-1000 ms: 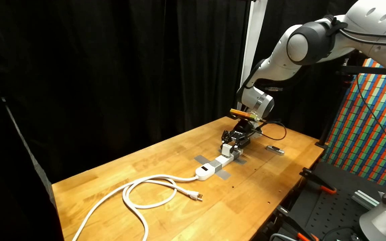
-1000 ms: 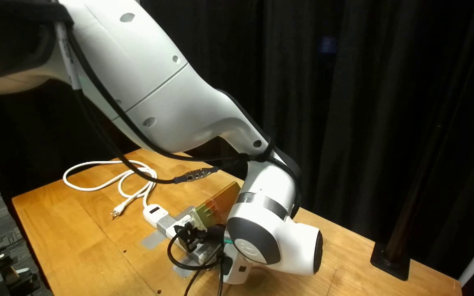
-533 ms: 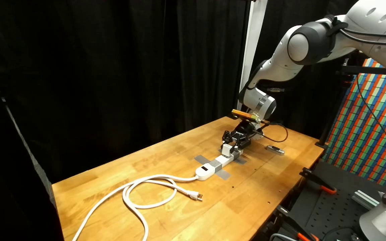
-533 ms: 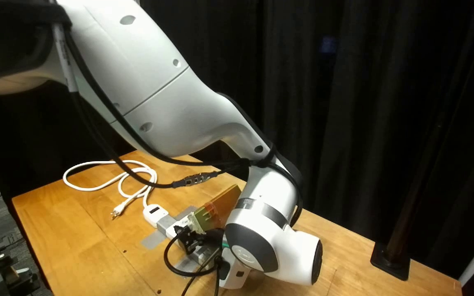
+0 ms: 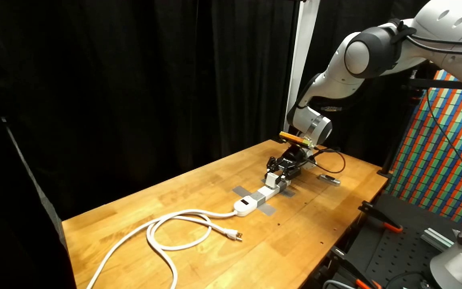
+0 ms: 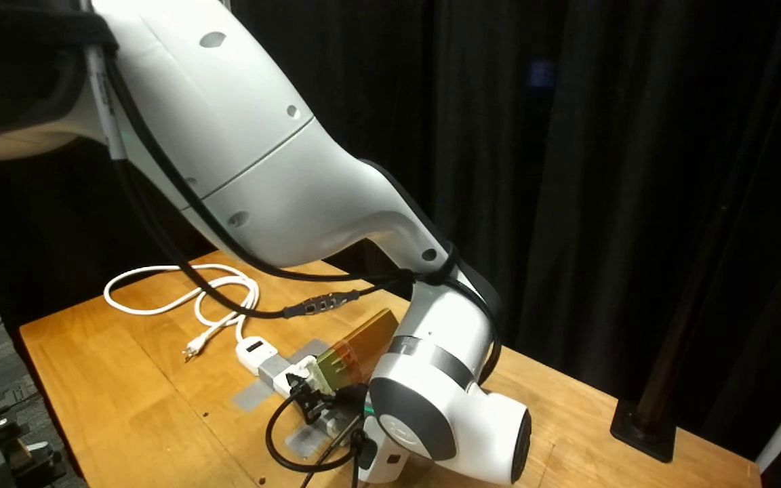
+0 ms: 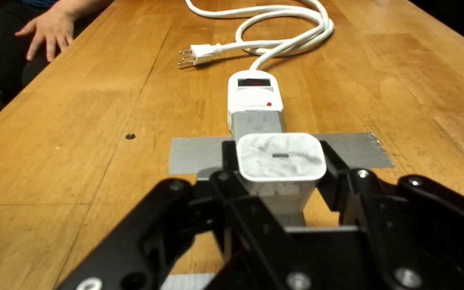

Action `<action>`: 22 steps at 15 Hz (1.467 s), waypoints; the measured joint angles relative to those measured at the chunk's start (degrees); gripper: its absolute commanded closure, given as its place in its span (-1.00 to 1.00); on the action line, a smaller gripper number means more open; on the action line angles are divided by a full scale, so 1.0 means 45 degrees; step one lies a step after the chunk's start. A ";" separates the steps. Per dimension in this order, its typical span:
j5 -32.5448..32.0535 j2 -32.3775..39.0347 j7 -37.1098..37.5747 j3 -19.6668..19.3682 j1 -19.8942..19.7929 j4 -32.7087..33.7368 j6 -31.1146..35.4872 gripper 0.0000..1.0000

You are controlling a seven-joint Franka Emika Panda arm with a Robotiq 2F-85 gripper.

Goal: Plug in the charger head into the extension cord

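Note:
The charger head (image 5: 271, 180), a small white block with a marbled end (image 7: 281, 167), sits between the fingers of my gripper (image 7: 280, 157). Both fingers press its sides in the wrist view. It stands over the far half of the extension cord (image 5: 246, 205), a slim grey-and-white bar (image 7: 255, 94) taped down along the table. The charger's lower end reaches the bar or is very near it. Its prongs are hidden, so I cannot tell whether they are in a socket. In an exterior view the wrist and cables largely hide the charger, while the bar's switch end (image 6: 255, 354) shows.
Grey tape (image 7: 349, 151) crosses the bar. A loose white cable with a three-prong plug (image 7: 201, 53) lies coiled past the switch end. A small silver-and-dark item (image 5: 329, 180) lies beside the gripper. A person's hand (image 7: 52, 30) rests at the table's edge.
The wrist has sunk and leaned back slightly, and the arm's upper links have dipped a little. The charger head stays nearly in place, with the fingers still on it.

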 measured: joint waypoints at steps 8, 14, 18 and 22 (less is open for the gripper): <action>0.0000 0.0000 0.0001 0.0001 0.0000 0.0001 0.0000 0.05; 0.0000 0.0000 0.0001 0.0001 0.0000 0.0001 0.0000 -0.45; -0.0005 -0.0003 -0.0094 0.0009 0.0031 0.0000 0.0209 -0.92; -0.0092 -0.0315 -0.0974 0.0007 0.0273 -0.0089 0.0943 -1.00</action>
